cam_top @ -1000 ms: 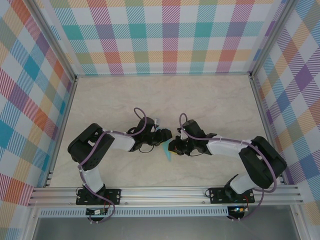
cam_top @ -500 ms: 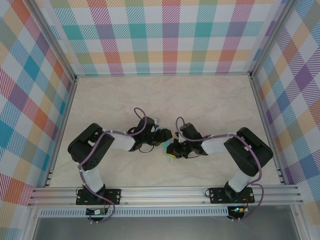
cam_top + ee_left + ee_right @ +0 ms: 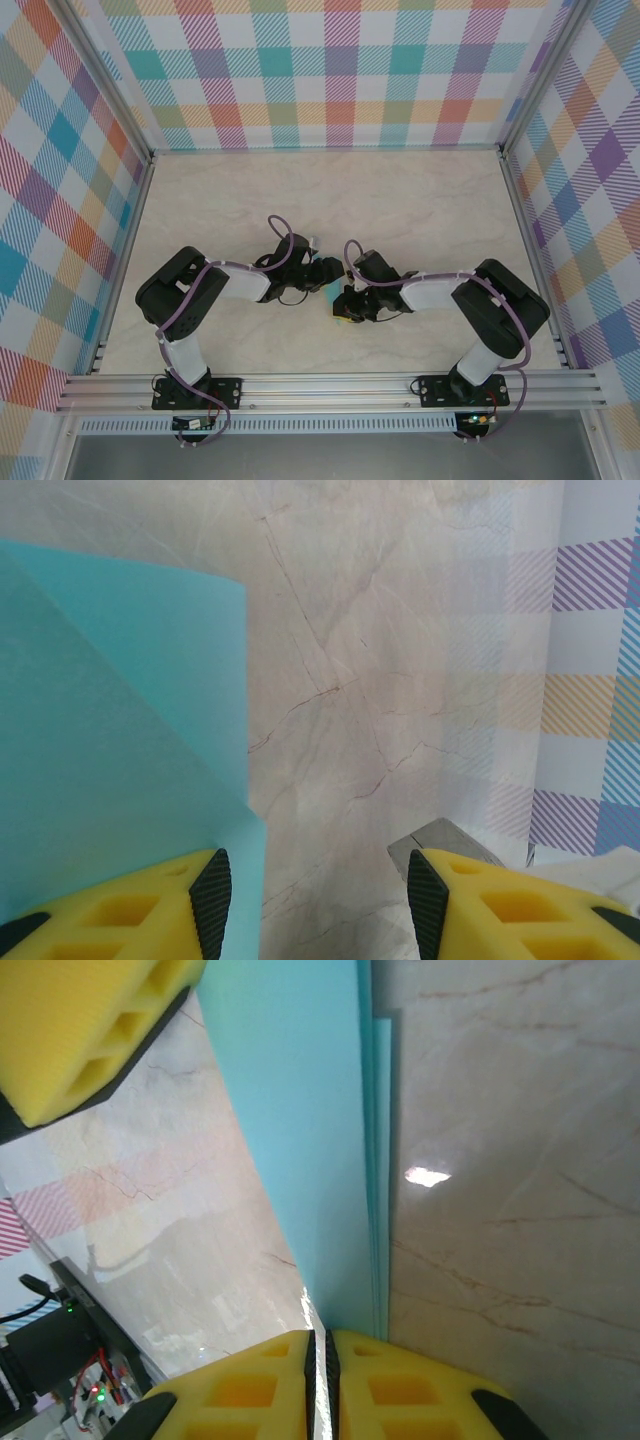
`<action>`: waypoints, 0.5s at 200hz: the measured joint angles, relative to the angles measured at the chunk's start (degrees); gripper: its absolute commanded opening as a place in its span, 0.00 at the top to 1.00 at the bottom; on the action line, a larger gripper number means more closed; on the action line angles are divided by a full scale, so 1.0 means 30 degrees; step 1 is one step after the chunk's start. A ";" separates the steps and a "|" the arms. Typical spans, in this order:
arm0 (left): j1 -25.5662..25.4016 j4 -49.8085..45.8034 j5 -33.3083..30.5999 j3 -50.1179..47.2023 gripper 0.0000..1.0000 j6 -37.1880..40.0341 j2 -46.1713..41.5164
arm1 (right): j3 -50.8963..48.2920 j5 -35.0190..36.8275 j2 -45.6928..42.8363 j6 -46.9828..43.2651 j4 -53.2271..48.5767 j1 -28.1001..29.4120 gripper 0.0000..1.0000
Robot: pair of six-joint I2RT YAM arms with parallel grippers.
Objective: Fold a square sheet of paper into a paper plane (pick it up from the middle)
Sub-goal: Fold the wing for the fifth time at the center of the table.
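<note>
One teal sheet of paper [image 3: 300,1130], folded, sits between the two arms over the marble bench [image 3: 500,1160]. The right gripper [image 3: 322,1345] is nearly shut at its end. The left gripper [image 3: 312,890] is spread wide, paper beside one finger. The left wrist view shows a diagonal crease; the right wrist view shows stacked layer edges.

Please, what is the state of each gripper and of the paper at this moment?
left gripper, open, nothing between its fingers.
right gripper, nearly shut at the paper's end.
paper, folded in layers, one end at the right fingertips.
</note>
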 measured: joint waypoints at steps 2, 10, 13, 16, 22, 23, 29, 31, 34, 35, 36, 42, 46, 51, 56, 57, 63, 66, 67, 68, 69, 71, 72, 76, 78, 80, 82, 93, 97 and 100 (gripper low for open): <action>0.0000 0.0000 0.0000 0.0000 0.48 -0.0007 0.0000 | 0.0051 0.0036 0.0000 -0.0007 -0.0117 0.0029 0.86; 0.0000 0.0000 0.0007 0.0000 0.48 -0.0044 0.0000 | 0.0211 0.0226 0.0000 -0.0029 -0.0488 0.0087 0.86; 0.0000 0.0000 0.0000 0.0000 0.48 -0.0051 0.0000 | 0.0255 0.0291 0.0000 -0.0029 -0.0597 0.0102 0.86; 0.0000 -0.0007 0.0000 0.0000 0.48 -0.0051 0.0000 | 0.0299 0.0372 0.0000 -0.0051 -0.0707 0.0131 0.86; 0.0000 -0.0007 0.0007 0.0000 0.48 -0.0058 0.0000 | 0.0357 0.0517 -0.0029 -0.0058 -0.0896 0.0175 0.86; 0.0000 -0.0007 0.0007 0.0000 0.48 -0.0058 0.0000 | 0.0364 0.0532 -0.0029 -0.0058 -0.0918 0.0182 0.86; 0.0000 -0.0007 0.0007 0.0000 0.48 -0.0051 0.0000 | 0.0393 0.0605 -0.0058 -0.0051 -0.1020 0.0204 0.86; 0.0000 -0.0007 0.0007 0.0000 0.48 -0.0051 0.0000 | 0.0393 0.0634 -0.0073 -0.0058 -0.1035 0.0211 0.86; 0.0000 -0.0007 0.0000 0.0000 0.48 -0.0051 0.0000 | 0.0393 0.0648 -0.0087 -0.0058 -0.1064 0.0219 0.86; 0.0000 -0.0007 0.0000 0.0000 0.48 -0.0051 0.0000 | 0.0386 0.0656 -0.0095 -0.0058 -0.1064 0.0226 0.86; 0.0000 -0.0007 0.0007 0.0000 0.48 -0.0051 0.0000 | 0.0386 0.0670 -0.0109 -0.0066 -0.1086 0.0226 0.86; 0.0000 -0.0007 0.0000 0.0000 0.48 -0.0051 0.0000 | 0.0386 0.0729 -0.0153 -0.0058 -0.1129 0.0262 0.86; 0.0000 -0.0007 0.0000 0.0000 0.48 -0.0051 0.0000 | 0.0372 0.0765 -0.0189 -0.0066 -0.1173 0.0291 0.86; 0.0000 -0.0007 0.0000 0.0000 0.48 -0.0051 0.0000 | 0.0313 0.0816 -0.0262 -0.0073 -0.1180 0.0328 0.86; 0.0000 -0.0007 -0.0007 0.0000 0.48 -0.0051 0.0000 | 0.0262 0.0838 -0.0342 -0.0080 -0.1202 0.0364 0.86; 0.0000 -0.0007 -0.0007 0.0000 0.48 -0.0051 0.0000 | 0.0248 0.0845 -0.0357 -0.0080 -0.1209 0.0372 0.86; 0.0000 -0.0007 -0.0022 0.0000 0.48 -0.0051 0.0000 | 0.0160 0.0874 -0.0474 -0.0087 -0.1260 0.0444 0.86; 0.0000 -0.0007 -0.0022 0.0000 0.48 -0.0051 0.0000 | 0.0109 0.0874 -0.0525 -0.0087 -0.1282 0.0474 0.86; 0.0000 -0.0007 -0.0022 0.0000 0.48 -0.0051 0.0000 | 0.0087 0.0874 -0.0554 -0.0087 -0.1304 0.0488 0.86; 0.0000 -0.0007 -0.0022 0.0000 0.48 -0.0051 0.0000 | 0.0073 0.0867 -0.0576 -0.0095 -0.1311 0.0503 0.86; 0.0000 -0.0007 -0.0029 0.0000 0.48 -0.0051 0.0000 | 0.0051 0.0874 -0.0619 -0.0109 -0.1326 0.0517 0.86; 0.0000 -0.0007 -0.0044 0.0000 0.48 -0.0058 0.0000 | 0.0007 0.0867 -0.0663 -0.0138 -0.1348 0.0539 0.86; 0.0000 -0.0007 -0.0051 0.0000 0.48 -0.0066 0.0000 | -0.0007 0.0867 -0.0678 -0.0146 -0.1355 0.0554 0.86; 0.0000 -0.0007 -0.0066 0.0000 0.48 -0.0095 0.0000 | -0.0080 0.0852 -0.0787 -0.0204 -0.1450 0.0612 0.86; 0.0000 -0.0007 -0.0073 0.0000 0.48 -0.0109 0.0000 | -0.0109 0.0845 -0.0823 -0.0226 -0.1486 0.0656 0.86; 0.0000 -0.0007 -0.0080 0.0000 0.48 -0.0117 0.0000 | -0.0131 0.0838 -0.0852 -0.0226 -0.1501 0.0685 0.85; 0.0000 -0.0007 -0.0080 0.0000 0.48 -0.0117 0.0000 | -0.0160 0.0845 -0.0896 -0.0255 -0.1552 0.0721 0.85; 0.0000 -0.0007 -0.0087 0.0000 0.48 -0.0131 0.0000 | -0.0262 0.0641 -0.1005 -0.0372 -0.1792 0.0911 0.85; 0.0000 -0.0007 -0.0087 0.0000 0.48 -0.0131 0.0000 | -0.0284 0.0568 -0.1020 -0.0444 -0.1923 0.0962 0.86; 0.0000 -0.0007 -0.0087 0.0000 0.48 -0.0131 0.0000 | -0.0299 0.0525 -0.1020 -0.0459 -0.1967 0.0991 0.85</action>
